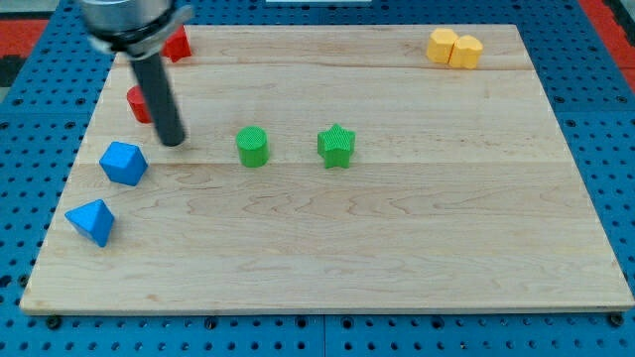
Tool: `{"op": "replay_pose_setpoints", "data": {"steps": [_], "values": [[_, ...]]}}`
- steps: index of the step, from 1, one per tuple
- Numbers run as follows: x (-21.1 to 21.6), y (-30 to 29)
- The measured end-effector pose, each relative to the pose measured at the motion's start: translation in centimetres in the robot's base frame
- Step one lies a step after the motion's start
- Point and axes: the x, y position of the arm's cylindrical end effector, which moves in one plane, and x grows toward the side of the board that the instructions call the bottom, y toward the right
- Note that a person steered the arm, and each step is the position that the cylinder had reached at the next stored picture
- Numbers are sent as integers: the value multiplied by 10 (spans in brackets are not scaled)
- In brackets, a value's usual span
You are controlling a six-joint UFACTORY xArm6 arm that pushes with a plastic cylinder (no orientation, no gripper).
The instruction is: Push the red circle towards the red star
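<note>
Red circle (pixel 138 103) sits behind my tip (pixel 173 142), left.

open board at centre (pixel 397 238), green blocks (pixel 253 146) mid-way

Red circle (pixel 138 103) lies flat just below the red star (pixel 178 45), both partly hidden.

Wooden board (pixel 417 238), two red blocks (pixel 179 45), two blue (pixel 123 164), two green (pixel 252 147), yellow (pixel 454 48)
</note>
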Motion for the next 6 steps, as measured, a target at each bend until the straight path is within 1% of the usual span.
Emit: {"op": "replay_pose_setpoints", "data": {"steps": [1,2,3,4,5,6], "values": [[-3,-63],[-6,-96],[-13,-51],[-24,-29],[-57,-29],[-67,-26]]}}
